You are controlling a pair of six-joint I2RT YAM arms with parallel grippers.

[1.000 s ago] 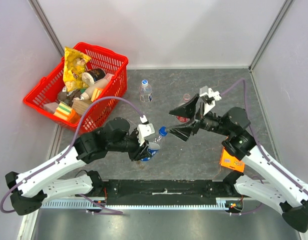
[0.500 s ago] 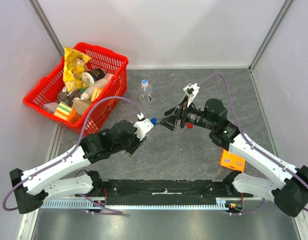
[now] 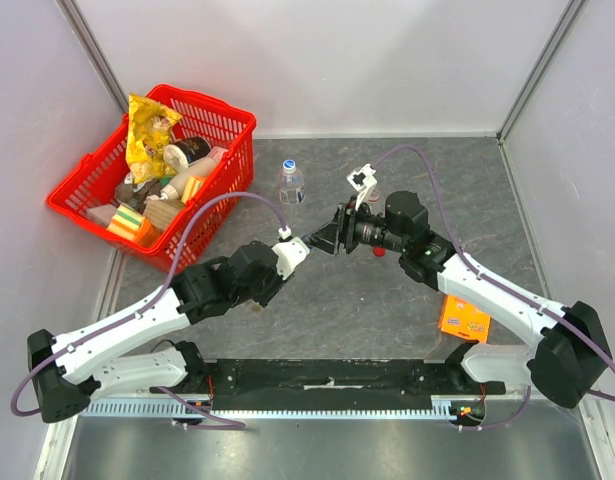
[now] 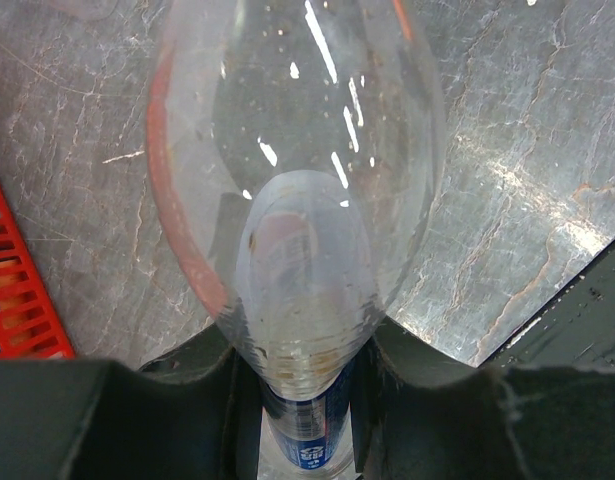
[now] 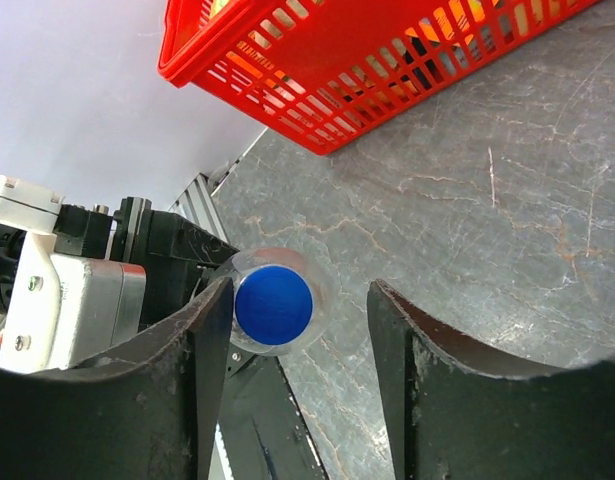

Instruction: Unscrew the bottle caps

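- The table (image 3: 387, 300) is a grey, stone-patterned slab, scuffed and glossy in the wrist views, closed in by plain pale walls (image 3: 337, 60) on three sides.
- A red basket (image 3: 212, 103) full of snacks sits at the far left corner.
- The left claw (image 4: 302, 350) is clamped on the blue-labelled bottle (image 4: 297, 200), holding it above the middle of the table.
- The right claw (image 5: 299, 295) is spread around the blue cap (image 5: 274, 304), which is on the bottle and just beside one finger.
- A pale-labelled bottle (image 3: 291, 183) stands upright near the basket.
- An orange packet (image 3: 463, 318) lies near the right arm.
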